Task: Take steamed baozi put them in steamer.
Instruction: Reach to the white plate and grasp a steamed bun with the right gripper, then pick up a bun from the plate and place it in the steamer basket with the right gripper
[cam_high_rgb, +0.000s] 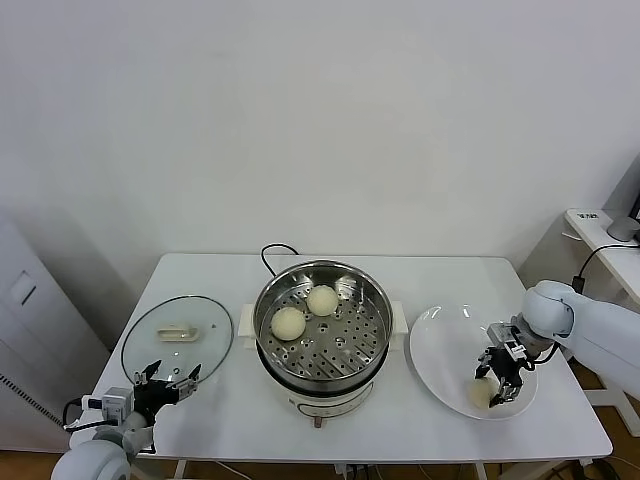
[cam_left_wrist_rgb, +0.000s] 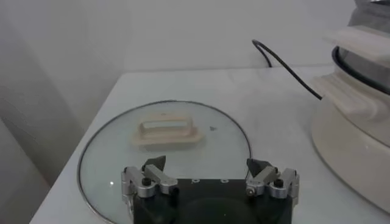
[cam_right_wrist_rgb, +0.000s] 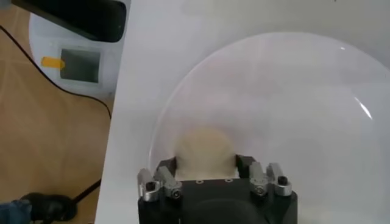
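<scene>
We see the right gripper down over the white plate on the table's right side, arm bent in from the right edge w/ the wrist angled downward. Its jaws are closing on a baozi that sits near the plate's front-right part; in the right wrist view that bun fills the gap between the two fingers, touching both. The bun appears to rest on the plate, though we can't tell for sure.

The steamer stands mid-table, betw. the plate and the glass lid. Two more baozi lie on its perforated tray: one toward the back, one just beside it, nearer front-left. They're close, maybe touching.

The left gripper hangs low at the table's front-left corner, just at the near rim of the lid, forearm coming up from below the table edge. Its jaws stand wide, holding nothing; the left wrist view shows the lid's beige handle beyond its fingertips.
</scene>
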